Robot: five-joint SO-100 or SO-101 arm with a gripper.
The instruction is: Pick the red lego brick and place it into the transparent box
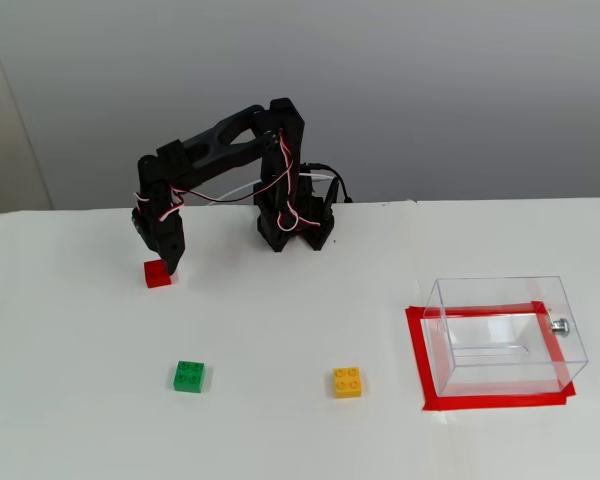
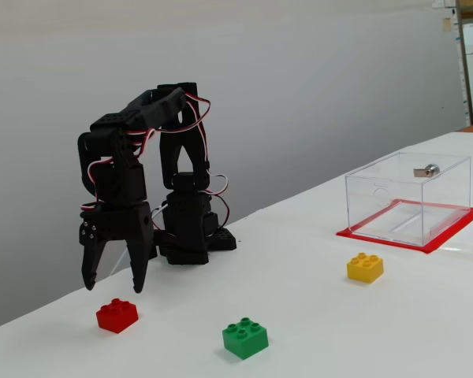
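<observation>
The gripper (image 2: 112,285) hangs open just above the red brick (image 2: 117,315), which lies on the table at far left, untouched. Reach step: next, lower the fingers around it and close. The box (image 1: 505,335) waits far right.

Lab-like test bench: bare white table (image 1: 280,420), plain grey wall (image 2: 299,79), red tape rectangle (image 1: 420,370) marking spot.

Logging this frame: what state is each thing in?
gripper: open, above the brick, empty
red lego brick: on table, ungripped
green brick: on table
yellow brick: on table
transparent box: empty, on red tape rectangle
</observation>
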